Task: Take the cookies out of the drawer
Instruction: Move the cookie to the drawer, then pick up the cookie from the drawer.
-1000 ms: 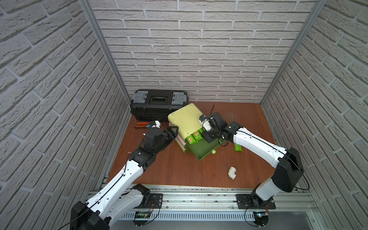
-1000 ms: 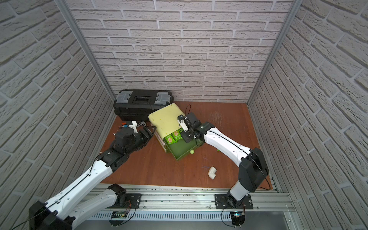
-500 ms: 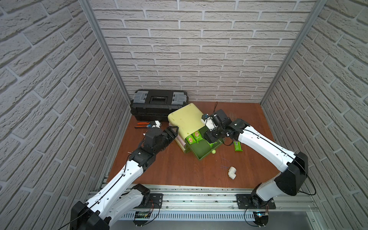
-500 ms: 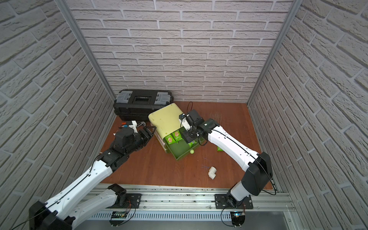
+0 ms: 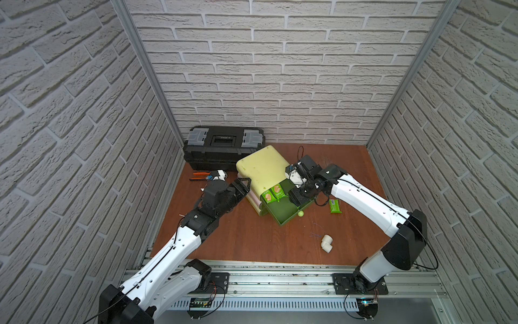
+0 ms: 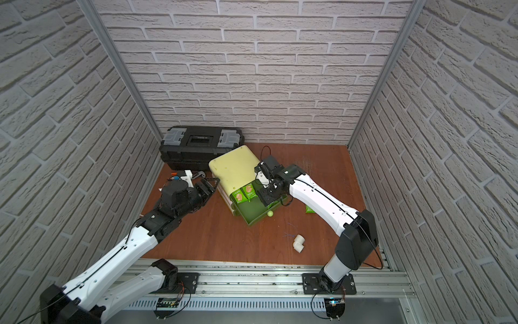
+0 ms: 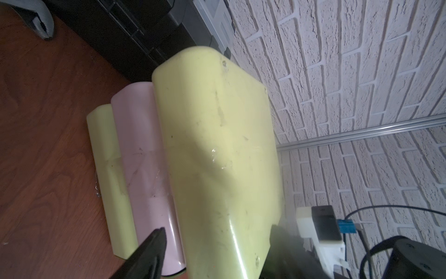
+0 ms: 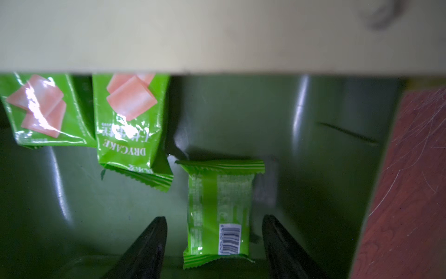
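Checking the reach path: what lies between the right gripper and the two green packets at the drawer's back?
A third green packet, barcode up, on the drawer floor; the right wrist view shows it.

R gripper (image 5: 296, 196) low over open green drawer (image 5: 283, 217); fingertips visible, jaws wide open. Two green cookie pkts (image 5: 268, 195) upright just beside R fingers, on side toward L gripper (image 5: 243, 185). Third green pkt (image 5: 334, 206) flat on table (image 5: 252, 238), near R fingers, outside drawer. L fingers (image 5: 244, 181) right at side of yellow drawer unit (image 5: 262, 165); contact unclear. White pipe elbow (image 5: 326, 243) well apart from both grippers' fingers, toward cam.
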Motion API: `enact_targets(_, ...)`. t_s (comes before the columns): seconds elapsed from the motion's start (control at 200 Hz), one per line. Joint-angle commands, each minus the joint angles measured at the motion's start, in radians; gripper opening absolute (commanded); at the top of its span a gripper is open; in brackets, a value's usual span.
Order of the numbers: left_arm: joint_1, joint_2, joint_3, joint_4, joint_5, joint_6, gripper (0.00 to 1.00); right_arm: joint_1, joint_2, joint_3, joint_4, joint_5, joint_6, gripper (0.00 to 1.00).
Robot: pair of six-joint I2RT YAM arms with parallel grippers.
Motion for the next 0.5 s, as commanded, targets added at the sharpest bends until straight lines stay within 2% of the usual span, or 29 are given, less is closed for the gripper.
enact_targets(0.0,-0.004,-0.013,-0.008,0.028,-0.003,0.002,0.73,-0.005,-0.001,-0.008,-0.003,0.018,0.004,0.68)
enact_targets(0.495,-0.004,-0.003,-0.002,0.019,-0.005,0.001,0.73,-0.004,0.073,0.012,0.034,0.008,-0.019,0.59)
